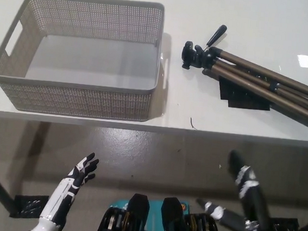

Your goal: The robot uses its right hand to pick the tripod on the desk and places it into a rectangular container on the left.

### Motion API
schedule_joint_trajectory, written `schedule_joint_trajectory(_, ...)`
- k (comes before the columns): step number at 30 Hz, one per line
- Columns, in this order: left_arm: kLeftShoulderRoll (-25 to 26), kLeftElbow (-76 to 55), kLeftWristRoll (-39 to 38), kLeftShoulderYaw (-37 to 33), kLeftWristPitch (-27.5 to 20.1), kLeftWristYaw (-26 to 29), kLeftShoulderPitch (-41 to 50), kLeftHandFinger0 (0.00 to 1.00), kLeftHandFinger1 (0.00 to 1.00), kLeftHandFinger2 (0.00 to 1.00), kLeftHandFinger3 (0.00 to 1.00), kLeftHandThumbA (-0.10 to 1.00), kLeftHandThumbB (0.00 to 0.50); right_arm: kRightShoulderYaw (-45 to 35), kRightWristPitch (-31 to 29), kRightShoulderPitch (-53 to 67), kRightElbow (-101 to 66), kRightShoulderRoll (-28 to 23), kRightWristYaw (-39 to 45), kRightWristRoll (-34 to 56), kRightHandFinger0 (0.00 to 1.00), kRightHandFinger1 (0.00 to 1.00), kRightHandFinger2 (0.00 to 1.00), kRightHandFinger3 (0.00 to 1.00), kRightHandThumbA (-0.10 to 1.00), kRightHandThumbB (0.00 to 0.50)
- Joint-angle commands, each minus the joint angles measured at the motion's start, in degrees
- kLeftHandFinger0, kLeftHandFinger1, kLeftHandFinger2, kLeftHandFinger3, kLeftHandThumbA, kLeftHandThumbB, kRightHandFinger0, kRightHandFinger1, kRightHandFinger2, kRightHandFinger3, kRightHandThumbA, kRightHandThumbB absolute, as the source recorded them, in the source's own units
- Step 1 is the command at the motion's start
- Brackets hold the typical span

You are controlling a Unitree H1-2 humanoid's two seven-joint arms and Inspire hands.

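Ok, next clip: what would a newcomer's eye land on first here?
Probably the folded tripod lying on its side at the desk's right, head pointing toward the basket, legs running off the picture's right edge. Next, that empty grey basket, at the desk's left. Both hands hang below the desk edge, touching nothing: left hand open at lower left, right hand at lower right.
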Motion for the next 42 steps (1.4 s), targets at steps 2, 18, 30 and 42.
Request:
schedule_joint_trajectory(2, 1.73, -1.07, -3.20, -0.56, -1.90, -3.92, -0.76, 1.00, 1.00, 1.00, 1.00, 1.00, 0.434, -5.55, 9.18, -8.16, -20.13, -7.68, -0.66, -13.62, 1.00, 1.00, 1.00, 1.00, 1.00, 0.316)
schedule_joint_trajectory(18, 2.09, -1.96, -3.56, -0.10, -0.22, -4.91, -0.95, 1.00, 1.00, 1.00, 1.00, 1.00, 0.444, 7.56, 35.07, -56.38, 3.65, -30.95, 19.24, -26.38, 1.00, 1.00, 1.00, 1.00, 1.00, 0.453)
schedule_joint_trajectory(30, 1.95, -1.74, -2.45, 0.20, -0.21, -4.34, -0.32, 1.00, 1.00, 1.00, 1.00, 1.00, 0.425, 19.68, 35.02, -73.21, 37.21, -24.86, 20.86, -26.67, 1.00, 1.00, 1.00, 1.00, 1.00, 0.424)
schedule_joint_trajectory(42, 2.13, -1.33, -2.47, 0.26, -0.23, -4.66, 0.04, 1.00, 1.00, 1.00, 1.00, 1.00, 0.423, 19.58, 33.98, -78.07, 53.04, -17.70, 25.19, -19.34, 1.00, 1.00, 1.00, 1.00, 1.00, 0.403)
